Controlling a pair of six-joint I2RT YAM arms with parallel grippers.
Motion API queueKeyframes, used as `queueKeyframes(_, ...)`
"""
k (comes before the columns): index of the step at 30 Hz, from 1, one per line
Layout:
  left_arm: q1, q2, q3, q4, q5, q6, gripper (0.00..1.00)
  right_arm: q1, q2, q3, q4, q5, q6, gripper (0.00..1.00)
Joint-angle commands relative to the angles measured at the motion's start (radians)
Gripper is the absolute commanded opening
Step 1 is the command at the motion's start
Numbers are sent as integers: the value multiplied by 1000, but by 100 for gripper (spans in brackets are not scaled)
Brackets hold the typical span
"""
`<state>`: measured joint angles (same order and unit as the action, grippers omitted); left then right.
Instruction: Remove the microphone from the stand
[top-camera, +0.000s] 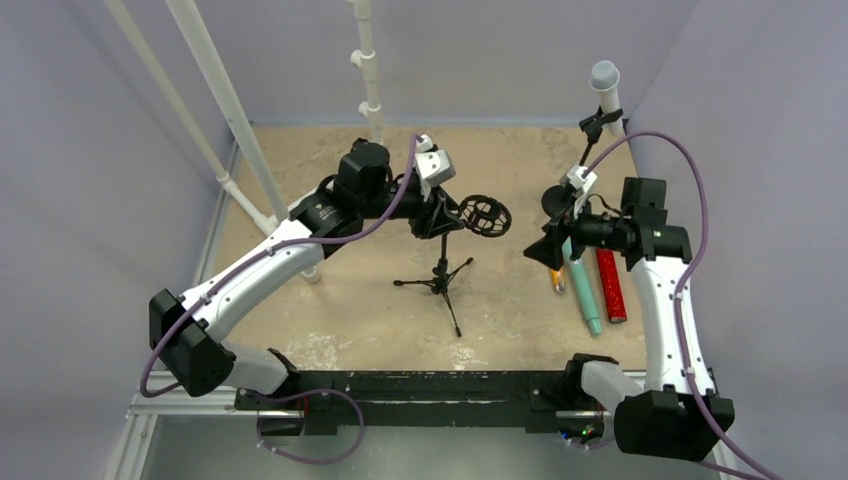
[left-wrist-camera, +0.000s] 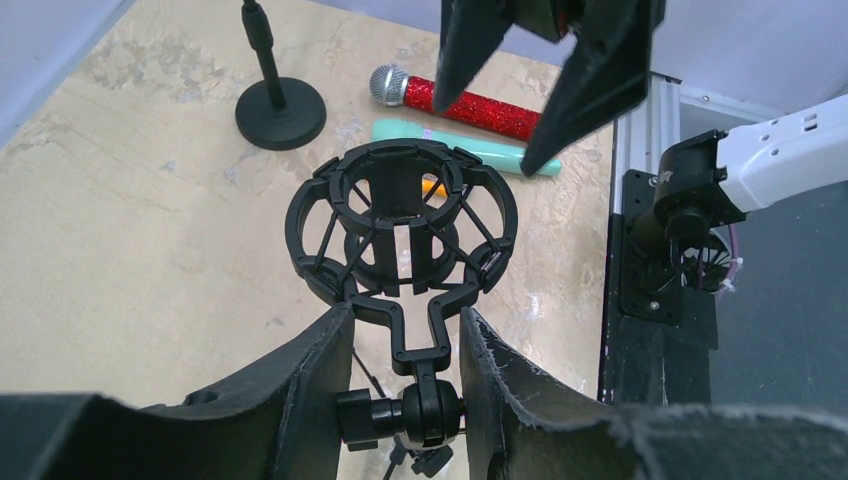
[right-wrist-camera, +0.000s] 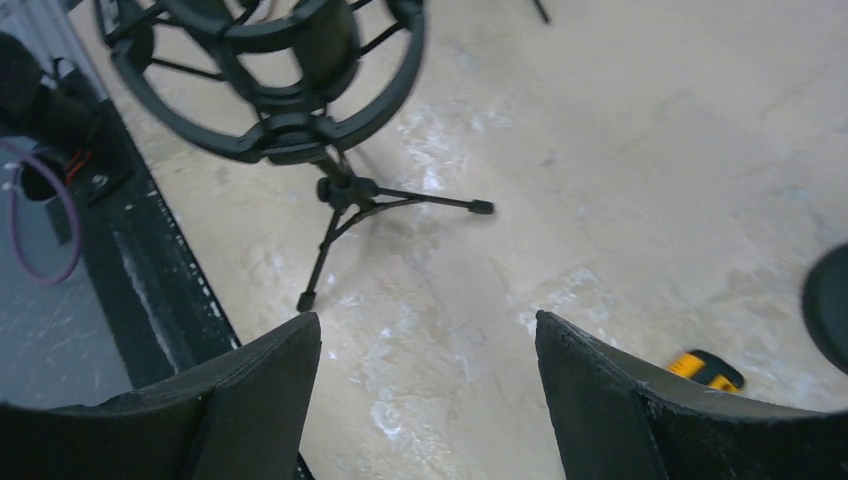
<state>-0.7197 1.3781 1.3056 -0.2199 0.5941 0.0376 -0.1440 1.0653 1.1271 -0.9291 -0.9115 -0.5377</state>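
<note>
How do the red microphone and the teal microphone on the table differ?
The red microphone is glittery with a silver mesh head; the teal microphone is plain, with no mesh showing. The teal microphone lies nearer the tripod stand, the red microphone farther out. Both lie flat on the table, side by side and roughly parallel.

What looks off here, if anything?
The shock mount on the tripod stand is empty and leans off to one side, left gripper clamped on its neck. A red mic and a teal mic lie flat on the table near the open right gripper. Nothing spilled or broken.
</note>
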Motion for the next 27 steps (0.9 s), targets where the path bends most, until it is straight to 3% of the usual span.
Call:
queueKeyframes(1,15,19,104,1,15,-52,0,71,-33,-96,128,-175,-27,76)
queueKeyframes(9,80,27,192,96,144,-199,0,150,10,-188,259,-255,-3,72)
queueKeyframes(20,111,22,351,113,256,-369,0,328,42,-262,725,-308,301,74)
queueKeyframes(27,116,35,392,163,284,-486,0,441,122,-164,750,-316,336,74)
